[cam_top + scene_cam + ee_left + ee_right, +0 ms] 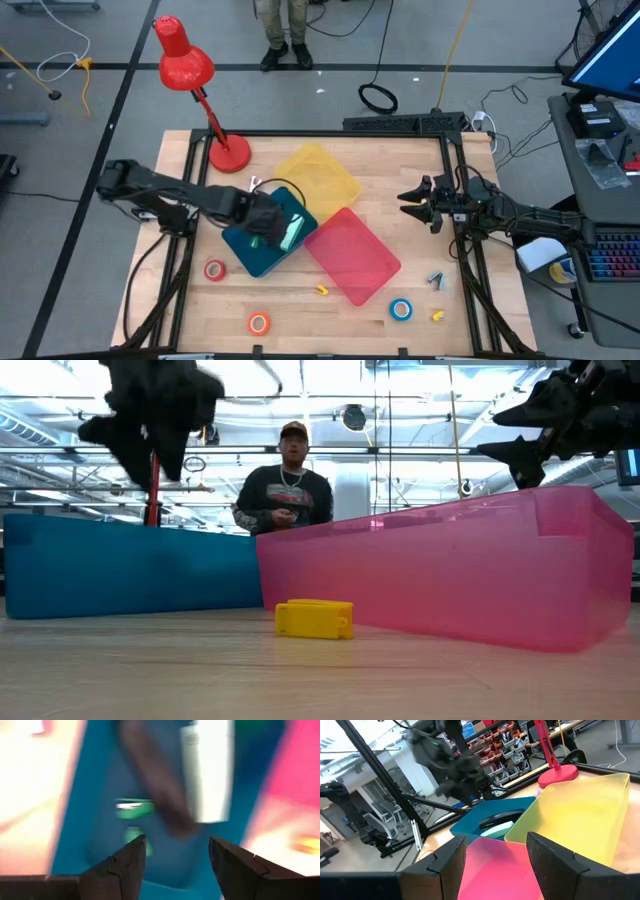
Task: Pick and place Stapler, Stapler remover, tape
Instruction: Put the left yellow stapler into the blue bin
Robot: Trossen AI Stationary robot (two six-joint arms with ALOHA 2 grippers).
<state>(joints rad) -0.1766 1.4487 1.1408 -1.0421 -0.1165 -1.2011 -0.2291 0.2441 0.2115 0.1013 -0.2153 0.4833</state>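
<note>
High view: left tool (272, 224), fingers apart and empty, hangs over the teal plastic tray (262, 252) holding a green-and-black stapler (291, 229). Right tool (415, 200), fingers apart, waits at the wooden tabletop's (300, 305) right side. Ring-shaped tape rolls lie on the tabletop: red (215, 269), orange (259, 323), blue (401, 309).

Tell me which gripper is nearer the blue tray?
Left. The left gripper hangs right over the blue tray, fingers open. The right gripper waits off past the pink tray, near the table's right edge.
</note>
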